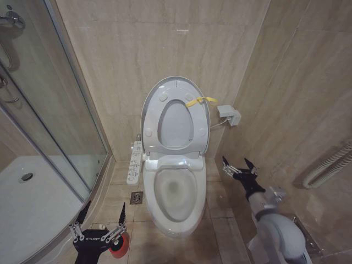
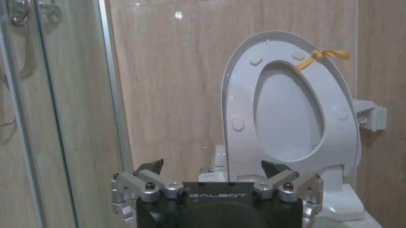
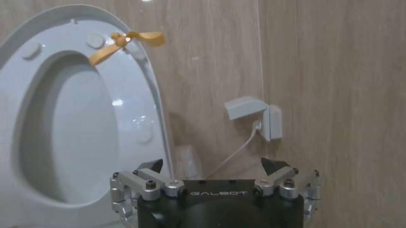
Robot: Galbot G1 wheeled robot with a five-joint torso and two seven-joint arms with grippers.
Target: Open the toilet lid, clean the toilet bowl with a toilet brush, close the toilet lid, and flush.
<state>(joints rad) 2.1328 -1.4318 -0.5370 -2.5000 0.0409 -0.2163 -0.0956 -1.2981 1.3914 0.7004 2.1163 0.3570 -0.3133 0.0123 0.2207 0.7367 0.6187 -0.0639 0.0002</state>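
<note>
Left gripper (image 1: 102, 215) hangs empty, jaws wide, over the beige tiled floor (image 1: 220, 236) beside a red cup (image 1: 120, 244); right gripper (image 1: 238, 164), also wide, hovers right of the bowl (image 1: 175, 190). Behind, the lid (image 1: 204, 132) and seat (image 1: 157, 118) stand upright against the tiled wall (image 1: 137, 49), shower glass (image 1: 49, 104) at left.
</note>
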